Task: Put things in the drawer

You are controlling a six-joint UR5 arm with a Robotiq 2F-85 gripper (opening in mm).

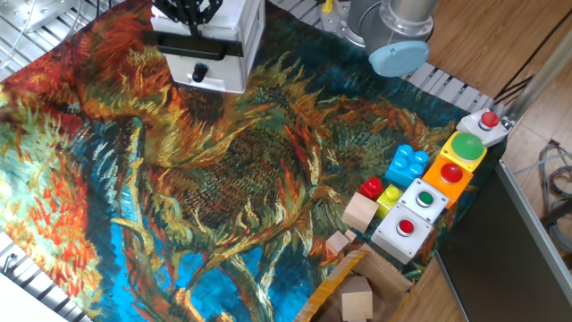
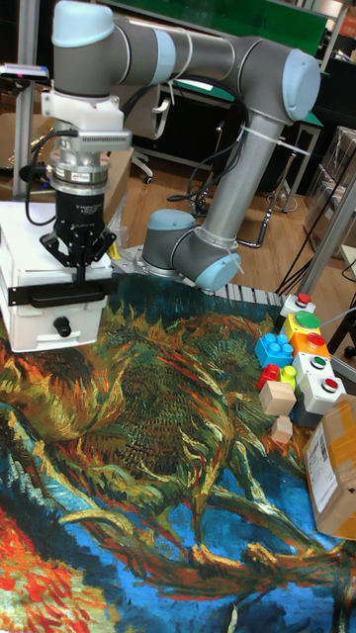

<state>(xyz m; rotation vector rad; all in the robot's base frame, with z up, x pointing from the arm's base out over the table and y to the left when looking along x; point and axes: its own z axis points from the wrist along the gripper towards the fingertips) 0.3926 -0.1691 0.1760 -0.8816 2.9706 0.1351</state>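
The white cabinet [image 1: 243, 36] stands at the table's far left corner. Its drawer [image 1: 219, 73] still sticks out a little, and its front shows a small round black knob [image 1: 198, 72] under a black strip. My gripper [image 1: 188, 12] hangs point-down right at the top of that front, just above the black strip [image 2: 59, 294]. In the tall fixed view the gripper [image 2: 79, 259] has its fingers drawn together with nothing between them. The things are in view.
At the right edge sit a blue brick [image 1: 408, 163], a red brick [image 1: 372, 188], a yellow brick [image 1: 391, 194], wooden cubes [image 1: 359, 213] and a row of button boxes [image 1: 420, 210]. A cardboard box [image 1: 353, 291] is at the front right. A painted cloth covers the table.
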